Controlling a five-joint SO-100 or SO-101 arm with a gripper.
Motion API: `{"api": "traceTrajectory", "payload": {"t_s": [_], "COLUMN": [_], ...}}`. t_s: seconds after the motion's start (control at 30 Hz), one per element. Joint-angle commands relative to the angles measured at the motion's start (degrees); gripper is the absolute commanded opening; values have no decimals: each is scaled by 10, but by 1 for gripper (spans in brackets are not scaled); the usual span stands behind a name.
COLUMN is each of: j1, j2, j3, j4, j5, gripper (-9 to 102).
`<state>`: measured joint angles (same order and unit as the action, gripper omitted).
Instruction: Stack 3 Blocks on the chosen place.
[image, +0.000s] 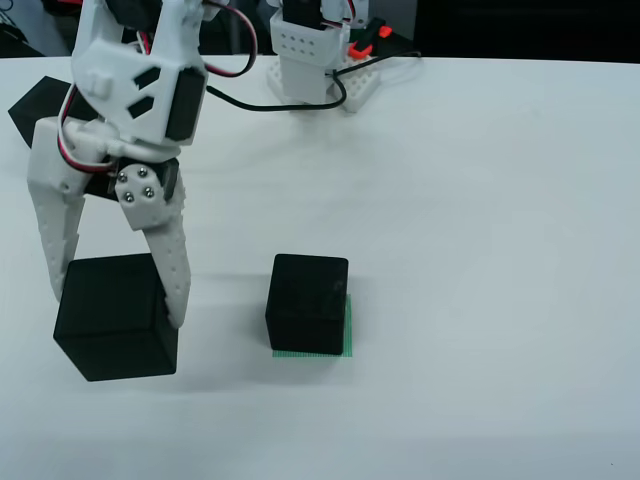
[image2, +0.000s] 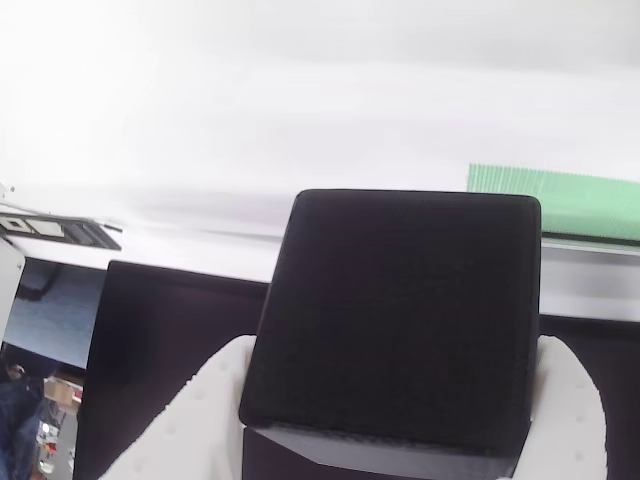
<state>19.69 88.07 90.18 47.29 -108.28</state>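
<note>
Sitting on the green striped patch (image: 346, 330) near the worktop's (image: 480, 200) middle, one black cube (image: 307, 303) covers most of it. Toward the left edge in the overhead view, the white hand (image: 118, 300) grips a second black cube (image: 115, 316) between its fingers. A third black block (image: 40, 100) lies at the far left corner, partly hidden behind the arm (image: 140, 80).
</note>
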Motion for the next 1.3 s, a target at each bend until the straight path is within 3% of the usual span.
{"api": "traceTrajectory", "payload": {"t_s": [0.0,0.23,0.6,1.27], "j1": [-18,-81,-174,-169], "j2": [95,195,240,257], "j3": [1,54,171,230], "j4": [40,113,107,87], "j5": [11,52,132,127], "gripper": [13,13,13,13]}}
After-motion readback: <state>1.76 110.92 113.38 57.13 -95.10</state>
